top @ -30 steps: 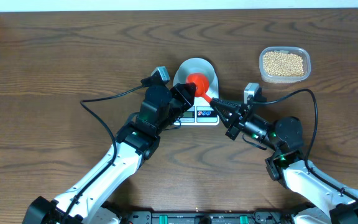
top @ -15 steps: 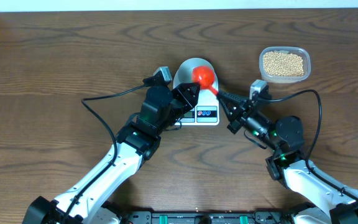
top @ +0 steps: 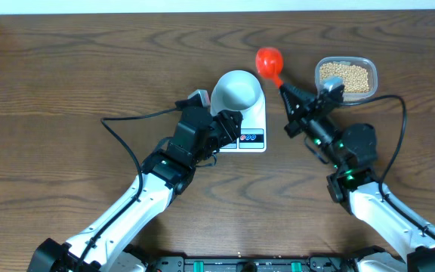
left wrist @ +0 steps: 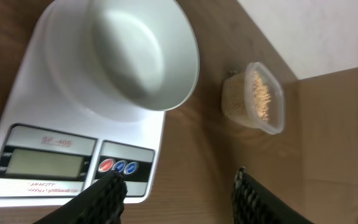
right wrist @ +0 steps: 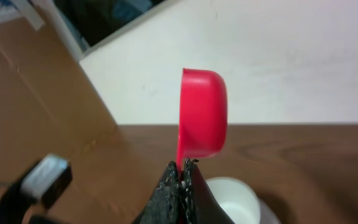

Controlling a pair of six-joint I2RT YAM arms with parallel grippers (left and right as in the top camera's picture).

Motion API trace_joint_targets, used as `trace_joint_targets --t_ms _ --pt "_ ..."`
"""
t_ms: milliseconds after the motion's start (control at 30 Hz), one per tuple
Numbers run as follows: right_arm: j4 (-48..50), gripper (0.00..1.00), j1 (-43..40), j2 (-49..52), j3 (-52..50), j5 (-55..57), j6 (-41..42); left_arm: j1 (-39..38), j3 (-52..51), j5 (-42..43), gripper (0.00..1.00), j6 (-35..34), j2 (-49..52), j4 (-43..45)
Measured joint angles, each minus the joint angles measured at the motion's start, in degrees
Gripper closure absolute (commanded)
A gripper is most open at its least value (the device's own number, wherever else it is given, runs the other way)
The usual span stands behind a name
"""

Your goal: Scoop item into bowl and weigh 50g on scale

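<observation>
Right fingers [right wrist: 169, 190] pinch the red scoop [top: 269, 59], beans [top: 344, 76] lying just right of it; left fingers [left wrist: 104, 196] stand spread.

Likely a robotics lab: 2 cabled robot arms [top: 154, 175] [top: 353, 162] at a wood-grain table [top: 66, 91], bare white wall [right wrist: 291, 56].

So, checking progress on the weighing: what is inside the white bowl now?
Nothing visible: the bowl on the scale shows only its bare pale inside. The scale's top beneath it is covered.
</observation>
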Motion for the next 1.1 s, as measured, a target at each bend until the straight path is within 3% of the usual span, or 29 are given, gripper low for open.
trace_joint_targets --t_ms 167,233,367,400,467,533,633,733,1100 --pt "0.3 0.99 -2.3 0.0 2.8 0.3 -0.2 0.0 0.0 -0.8 0.26 0.6 0.0 -5.0" --pt "0.8 0.99 -2.7 0.0 4.0 0.4 -0.2 0.0 0.0 -1.0 0.17 0.8 0.0 -7.1" --pt "1.3 0.99 -2.9 0.0 6.7 0.6 -0.2 0.0 0.0 -1.3 0.16 1.0 0.0 -9.0" --pt "1.4 0.99 -2.9 0.0 7.1 0.7 -0.2 0.0 0.0 -1.3 0.2 1.7 0.0 -9.1" --pt "1.5 0.99 -2.9 0.0 7.5 1.2 -0.2 0.0 0.0 -1.3 0.37 4.5 0.0 -9.1" --pt "1.5 0.99 -2.9 0.0 7.5 2.4 -0.2 0.0 0.0 -1.4 0.61 7.1 0.0 -9.1" --pt "1.4 0.99 -3.0 0.0 7.5 3.8 -0.2 0.0 0.0 -1.5 0.87 10.8 0.0 -9.1" --pt "1.3 0.99 -3.2 0.0 7.5 4.5 -0.2 0.0 0.0 -1.5 0.93 13.8 0.0 -9.1" --pt "1.3 0.99 -3.4 0.0 7.5 5.3 -0.2 0.0 0.0 1.9 0.92 26.5 0.0 -9.2"
